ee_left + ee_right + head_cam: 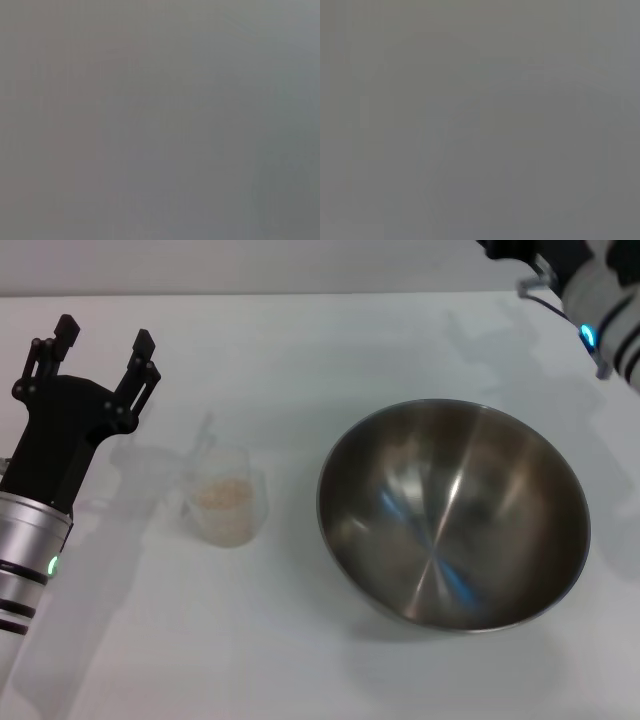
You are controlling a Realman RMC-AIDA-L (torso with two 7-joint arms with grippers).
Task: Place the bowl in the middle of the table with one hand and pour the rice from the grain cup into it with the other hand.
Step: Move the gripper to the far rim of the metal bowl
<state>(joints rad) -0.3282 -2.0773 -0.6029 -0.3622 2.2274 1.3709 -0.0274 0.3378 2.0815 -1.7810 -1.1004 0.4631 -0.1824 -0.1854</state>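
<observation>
Nearest the robot, the bowl (455, 515) sits on the white worktop (300, 660), right of the middle. It is big, shiny steel. It looks hard and smooth, so it could slip. The thin rim is the best place to pinch it. It has nothing in it yet.

Just left of the bowl, not touching it, stands the cup (225, 495) with rice (222, 496) low inside. It is small, see-through plastic, so it is likely light and easy to tip or squash. A soft hold around its sides, or on the little handle, would be safest. The rice is loose and will run out fast.

Left of the cup, a bit farther back, the left end effector (103, 340) hangs with its fingers spread wide and holds nothing. In the far right corner sits the right arm (590, 290); I cannot tell how its fingers stand.

Only the head view shows all this. Both wrist views are plain grey and show nothing.
</observation>
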